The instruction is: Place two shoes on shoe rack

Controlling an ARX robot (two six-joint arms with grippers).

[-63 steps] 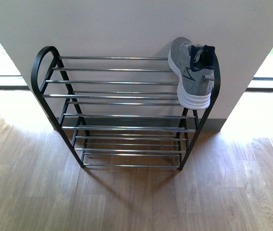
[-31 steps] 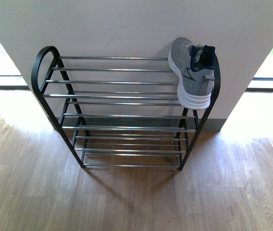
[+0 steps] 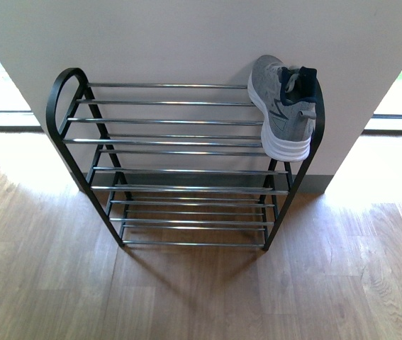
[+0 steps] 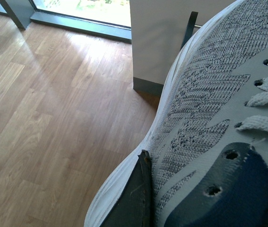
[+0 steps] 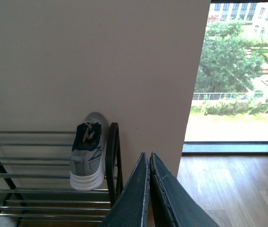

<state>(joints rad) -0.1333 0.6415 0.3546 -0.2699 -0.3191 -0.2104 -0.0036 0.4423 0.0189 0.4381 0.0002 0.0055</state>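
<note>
Grey shoe (image 4: 204,94) in left gripper (image 4: 143,189)

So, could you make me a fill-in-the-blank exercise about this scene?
1. One shoe sits on the ___ shelf of the rack.
2. In the front view it is at the rack's ___ end.
3. The right tool is shut and holds ___.
4. The other shoe fills the ___ wrist view.
Missing words: top, right, nothing, left.

The left gripper (image 4: 141,179) is clamping a shoe (image 4: 204,94) (only one finger (image 4: 133,208) showing); the right gripper (image 5: 149,189) is hanging empty, fingers pressed together.
</note>
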